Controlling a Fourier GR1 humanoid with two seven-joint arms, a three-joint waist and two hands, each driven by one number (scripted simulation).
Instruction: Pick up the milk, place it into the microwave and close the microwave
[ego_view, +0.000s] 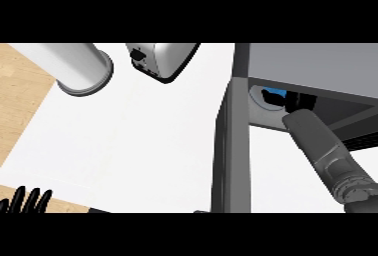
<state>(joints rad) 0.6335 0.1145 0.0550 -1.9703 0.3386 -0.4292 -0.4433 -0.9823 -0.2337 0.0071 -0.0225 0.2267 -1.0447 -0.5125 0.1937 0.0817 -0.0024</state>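
Nearest me, at the lower left edge, my left hand (26, 199) rests open, fingers straight and up, over the bench (133, 145). It takes no part in this.

Just right of the middle the microwave door (230, 150) stands open, edge-on to me, a dark grey slab running from near me up to the microwave (314, 65). My right forearm (328, 155) passes to the right of that door and goes into the cavity.

Inside, my right hand (295, 101) is mostly lost in shadow. I cannot tell whether its fingers are curled or straight. Just left of it, against the pale inner wall, shows the milk (273, 92): a bit of blue and a bit of white, touching or very near my hand. So the milk is already inside the microwave, though I cannot see whether it stands on the floor there or hangs in my grasp.

I judge the milk to be a light, stiff carton, smooth-sided and a little slippery, apt to tip if knocked. The sides at mid-height are the best place to hold it, and to let go of it upright.

Further off on the bench stand a grey cylinder (77, 67) at the upper left and a toaster (161, 59) beside it, both well apart from the microwave.
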